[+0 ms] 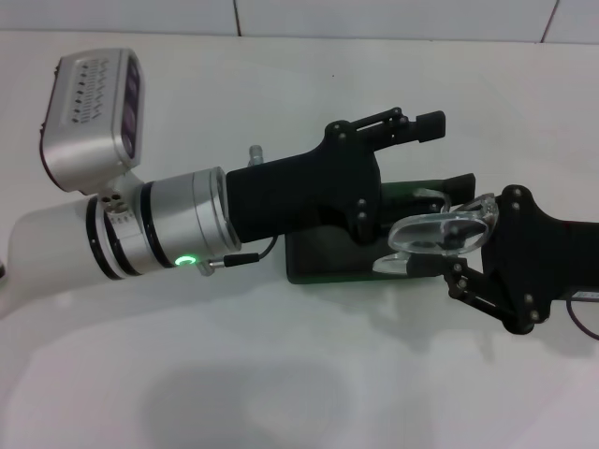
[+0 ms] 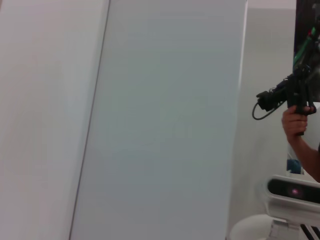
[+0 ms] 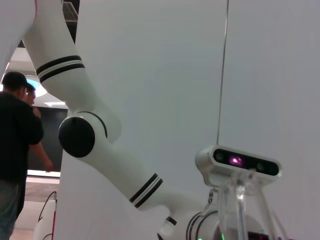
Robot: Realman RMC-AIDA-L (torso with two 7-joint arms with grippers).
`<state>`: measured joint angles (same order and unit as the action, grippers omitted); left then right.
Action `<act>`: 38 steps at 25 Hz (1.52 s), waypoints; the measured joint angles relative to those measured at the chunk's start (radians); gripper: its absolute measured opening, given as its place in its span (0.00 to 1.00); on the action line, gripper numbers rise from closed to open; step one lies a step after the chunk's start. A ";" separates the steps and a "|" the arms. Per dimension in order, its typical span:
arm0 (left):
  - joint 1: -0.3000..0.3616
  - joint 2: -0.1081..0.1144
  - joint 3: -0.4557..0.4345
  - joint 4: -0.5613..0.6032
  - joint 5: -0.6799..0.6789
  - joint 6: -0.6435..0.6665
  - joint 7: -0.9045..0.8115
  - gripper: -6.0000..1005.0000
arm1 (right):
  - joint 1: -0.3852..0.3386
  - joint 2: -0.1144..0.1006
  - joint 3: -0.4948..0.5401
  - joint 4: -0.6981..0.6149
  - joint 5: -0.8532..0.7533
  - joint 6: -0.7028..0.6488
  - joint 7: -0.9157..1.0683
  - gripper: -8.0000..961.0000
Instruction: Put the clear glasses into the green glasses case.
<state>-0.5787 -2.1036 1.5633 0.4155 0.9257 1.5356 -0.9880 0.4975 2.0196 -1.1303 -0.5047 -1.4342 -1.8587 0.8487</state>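
The green glasses case [image 1: 323, 257] lies on the white table, and my left gripper [image 1: 423, 131] reaches over it and hides most of it. The clear glasses [image 1: 440, 232] hang well above the case's right end, lenses facing up. My right gripper [image 1: 479, 241] comes in from the right and is shut on them. A see-through part of the clear glasses [image 3: 239, 200] shows close up in the right wrist view. The left wrist view shows neither the glasses nor the case.
The white table [image 1: 281, 393] spreads out around the case. A white tiled wall [image 1: 374, 19] runs along the back. A person [image 3: 17, 150] stands beyond the robot body, and a hand [image 2: 295, 122] holds a black device.
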 joint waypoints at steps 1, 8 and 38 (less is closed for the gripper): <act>0.000 0.000 0.002 0.000 0.000 0.000 0.000 0.76 | 0.000 0.000 0.000 0.000 0.000 0.000 0.004 0.13; 0.003 0.001 0.003 -0.002 0.000 0.000 0.000 0.76 | -0.002 0.000 0.000 0.000 0.000 -0.004 0.016 0.13; 0.277 0.056 -0.386 -0.107 -0.219 -0.045 0.118 0.76 | 0.411 0.002 -0.209 -0.531 -0.739 0.263 1.243 0.13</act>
<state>-0.3014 -2.0479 1.1772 0.3089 0.7069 1.4905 -0.8704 0.9081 2.0217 -1.3389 -1.0360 -2.1735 -1.5958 2.0916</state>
